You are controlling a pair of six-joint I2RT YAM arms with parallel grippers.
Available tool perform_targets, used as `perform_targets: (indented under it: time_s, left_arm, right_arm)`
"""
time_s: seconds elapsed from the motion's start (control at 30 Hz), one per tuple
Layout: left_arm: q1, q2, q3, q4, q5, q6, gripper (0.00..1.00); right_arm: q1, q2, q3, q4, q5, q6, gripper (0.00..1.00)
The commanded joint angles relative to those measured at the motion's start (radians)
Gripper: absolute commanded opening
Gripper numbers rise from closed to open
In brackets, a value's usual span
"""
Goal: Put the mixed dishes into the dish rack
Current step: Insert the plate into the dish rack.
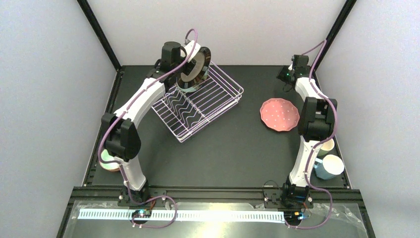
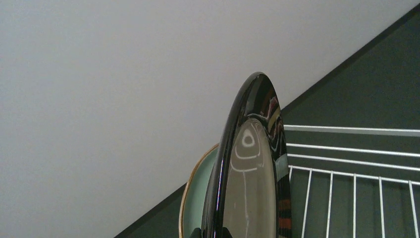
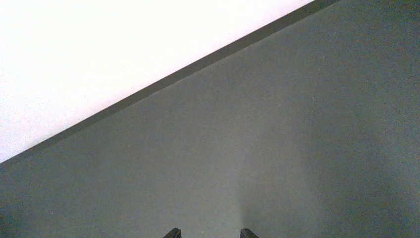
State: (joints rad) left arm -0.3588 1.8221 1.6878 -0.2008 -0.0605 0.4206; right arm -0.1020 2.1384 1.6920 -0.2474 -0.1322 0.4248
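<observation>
Progress so far: one dish seated, a mint green plate, as far as I can see. Nothing else sits in the dish rack [image 1: 223,109] yet, and the next piece is only in the air over it. My left gripper [image 1: 184,60] is clamped tight on the rim of the flowered plate [image 1: 195,69]. The plate hangs on edge above the rack's far left corner. The left wrist view shows it edge-on, glossy dark back toward the rack and the mint plate behind it. I can't tell from here whether it lines up with the wavy dividers [image 1: 185,111] in the middle of the rack; my guess is it sits too far back.

Everything else is outside the rack:
- the pink speckled plate [image 1: 280,115] lies flat on the table [image 1: 237,148], just right of the rack
- the light blue mug [image 1: 329,166] and pale green mug [image 1: 327,147] sit well to the rack's right and nearer me, half tucked behind the right arm [image 1: 307,119]
- a small bowl [image 1: 110,161] peeks out well off the rack's left side, behind the left arm [image 1: 124,134]

The right gripper [image 1: 289,74] is off to the rack's right at the far edge, fingers spread wide with nothing between them.

So that's one plate in the air, with one plate, two mugs and at least one bowl left to load.
</observation>
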Motion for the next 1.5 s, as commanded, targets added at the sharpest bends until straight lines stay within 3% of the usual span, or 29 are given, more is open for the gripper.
perform_targets:
  time_s: [0.0,0.4,1.47]
  left_arm:
    - [0.013,0.001,0.005,0.172,0.056,0.056,0.01]
    - [0.029,0.052,-0.001,0.187,0.121,0.114,0.01]
    - [0.035,0.108,-0.089,0.287,0.129,0.129,0.01]
  right_arm:
    - [0.004,-0.011,-0.036,0.057,0.039,-0.014,0.69]
    - [0.016,-0.038,-0.097,0.132,0.065,-0.019,0.69]
    - [0.047,-0.033,-0.155,0.232,0.096,-0.038,0.69]
